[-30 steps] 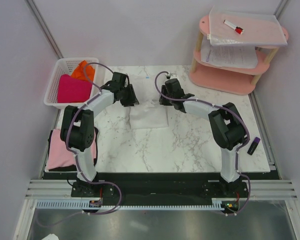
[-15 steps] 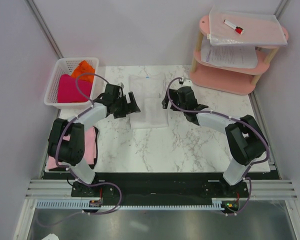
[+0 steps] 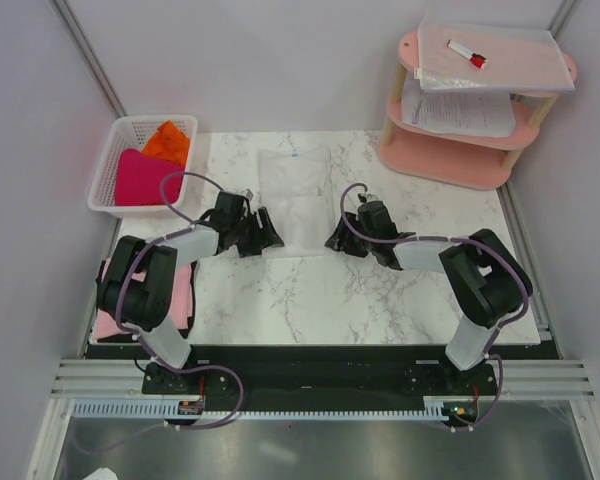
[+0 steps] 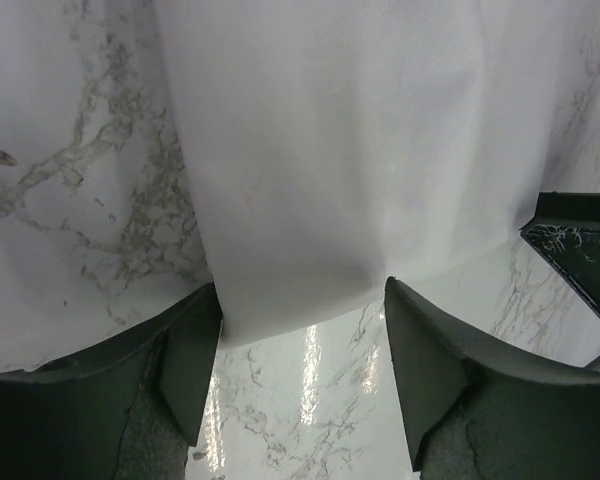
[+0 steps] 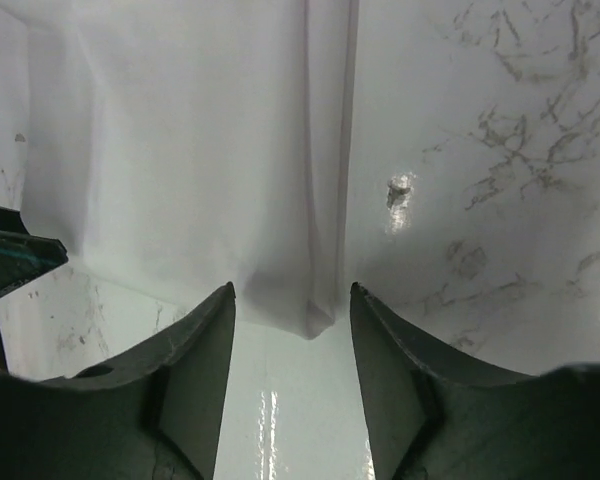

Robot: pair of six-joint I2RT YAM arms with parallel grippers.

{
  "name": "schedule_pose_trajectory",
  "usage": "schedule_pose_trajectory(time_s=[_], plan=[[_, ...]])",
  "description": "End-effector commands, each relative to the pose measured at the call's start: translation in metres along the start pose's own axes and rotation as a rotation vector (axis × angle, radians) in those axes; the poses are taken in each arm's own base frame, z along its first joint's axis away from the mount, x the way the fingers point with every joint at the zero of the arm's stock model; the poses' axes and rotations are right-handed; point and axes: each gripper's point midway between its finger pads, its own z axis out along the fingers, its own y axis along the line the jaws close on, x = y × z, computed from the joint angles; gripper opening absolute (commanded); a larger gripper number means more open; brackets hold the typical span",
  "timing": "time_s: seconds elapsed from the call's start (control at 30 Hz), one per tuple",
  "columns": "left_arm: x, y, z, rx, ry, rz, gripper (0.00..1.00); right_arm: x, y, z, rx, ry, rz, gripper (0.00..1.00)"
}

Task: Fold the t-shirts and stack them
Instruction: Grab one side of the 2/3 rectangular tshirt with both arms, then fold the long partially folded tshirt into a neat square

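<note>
The white t-shirt (image 3: pixel 295 200) lies flat on the marble table, folded to a long strip. My left gripper (image 3: pixel 265 238) is open at its near left corner. In the left wrist view the shirt's near hem (image 4: pixel 310 160) sits just ahead of the open left gripper (image 4: pixel 300 335), with bare marble between the fingers. My right gripper (image 3: pixel 338 240) is open at the near right corner. In the right wrist view the shirt (image 5: pixel 200 150) and its folded corner lie just ahead of the open right gripper (image 5: pixel 292 325). Nothing is held.
A white lattice basket (image 3: pixel 110 160) at the back left holds a magenta t-shirt (image 3: pixel 145 178) and an orange one (image 3: pixel 170 140). A pale pink t-shirt (image 3: pixel 112 305) lies at the left edge. A pink shelf (image 3: pixel 450 160) with papers stands back right. A purple object (image 3: pixel 507 290) lies right.
Both grippers have drawn back from the far part of the white t-shirt toward the near edge, down to its near corners. The shirt lies still.
</note>
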Motion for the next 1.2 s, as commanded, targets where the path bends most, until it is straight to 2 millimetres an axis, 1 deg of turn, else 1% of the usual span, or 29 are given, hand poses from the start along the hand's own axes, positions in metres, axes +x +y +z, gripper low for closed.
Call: schedule_pose_trajectory(time_s=[0.0,0.07,0.1,0.13,0.2,0.23,0.33,0.43,0.47,0.5,0.53,0.57,0.6,0.67,0.7,0.73,0.77,0.8,0.83,0.87,0.9,0.93,0.97,1.0,1.03,1.07,1.1,1.13,1.17], plan=[[0.007,-0.005,0.014,0.038,0.021,-0.027,0.64,0.022,0.008,0.007,-0.055,0.066,0.060,0.46],[0.007,-0.006,0.017,0.041,0.026,-0.027,0.53,0.026,0.009,0.007,-0.063,0.077,0.071,0.31],[0.007,-0.006,0.017,0.040,0.027,-0.029,0.49,0.029,0.010,0.006,-0.066,0.081,0.068,0.15],[0.008,-0.005,0.017,0.040,0.030,-0.030,0.30,0.032,0.008,0.006,-0.058,0.084,0.073,0.09],[0.010,-0.005,0.018,0.040,0.036,-0.035,0.13,0.037,0.006,0.002,-0.046,0.098,0.068,0.00],[0.011,-0.005,0.017,0.043,0.040,-0.035,0.02,0.039,0.004,0.000,-0.041,0.104,0.069,0.00],[0.019,-0.007,0.011,0.053,0.051,-0.041,0.02,0.051,0.001,-0.009,-0.042,0.139,0.065,0.00],[0.034,-0.010,0.000,0.070,0.064,-0.042,0.02,0.060,0.002,-0.019,-0.058,0.167,0.051,0.00],[0.040,-0.011,-0.009,0.078,0.062,-0.038,0.02,0.065,0.003,-0.022,-0.067,0.183,0.040,0.00],[0.045,-0.012,-0.013,0.081,0.065,-0.041,0.02,0.069,0.005,-0.029,-0.074,0.192,0.030,0.00],[0.054,-0.013,-0.017,0.079,0.078,-0.035,0.02,0.075,0.005,-0.033,-0.074,0.206,0.018,0.00],[0.060,-0.015,-0.026,0.085,0.069,-0.027,0.02,0.081,0.007,-0.038,-0.080,0.216,-0.006,0.00],[0.064,-0.015,-0.030,0.078,0.068,-0.024,0.02,0.084,0.007,-0.046,-0.089,0.216,-0.020,0.00],[0.083,-0.014,-0.038,0.070,0.098,-0.018,0.02,0.095,0.011,-0.058,-0.104,0.231,-0.050,0.00],[0.083,-0.021,-0.047,0.088,0.080,-0.012,0.02,0.097,0.012,-0.068,-0.114,0.220,-0.070,0.00],[0.087,-0.024,-0.051,0.096,0.085,-0.003,0.02,0.102,0.012,-0.074,-0.112,0.229,-0.078,0.00],[0.093,-0.023,-0.056,0.087,0.098,-0.004,0.02,0.106,0.016,-0.080,-0.122,0.230,-0.091,0.00],[0.088,-0.030,-0.065,0.104,0.074,0.008,0.02,0.101,0.021,-0.089,-0.137,0.199,-0.104,0.00],[0.088,-0.033,-0.069,0.109,0.067,0.014,0.02,0.100,0.021,-0.095,-0.130,0.194,-0.110,0.00],[0.086,-0.035,-0.075,0.103,0.065,0.016,0.02,0.097,0.025,-0.100,-0.140,0.179,-0.124,0.00],[0.080,-0.037,-0.079,0.098,0.045,0.027,0.02,0.083,0.035,-0.108,-0.164,0.126,-0.136,0.00],[0.068,-0.046,-0.087,0.114,0.011,0.044,0.02,0.074,0.035,-0.111,-0.146,0.089,-0.149,0.00],[0.064,-0.047,-0.090,0.099,-0.001,0.050,0.02,0.056,0.047,-0.118,-0.170,0.028,-0.161,0.00],[0.059,-0.049,-0.093,0.099,-0.013,0.060,0.02,0.050,0.048,-0.121,-0.162,0.013,-0.171,0.00],[0.047,-0.059,-0.097,0.110,-0.039,0.073,0.02,0.040,0.049,-0.123,-0.147,-0.024,-0.187,0.00],[0.041,-0.062,-0.099,0.109,-0.052,0.080,0.02,0.025,0.060,-0.126,-0.156,-0.064,-0.196,0.00],[0.036,-0.062,-0.099,0.094,-0.061,0.089,0.02,0.017,0.064,-0.127,-0.154,-0.085,-0.207,0.00],[0.024,-0.071,-0.101,0.101,-0.083,0.100,0.02,0.007,0.064,-0.126,-0.136,-0.117,-0.225,0.00],[0.018,-0.072,-0.100,0.093,-0.095,0.104,0.02,-0.006,0.072,-0.125,-0.139,-0.139,-0.234,0.00]])
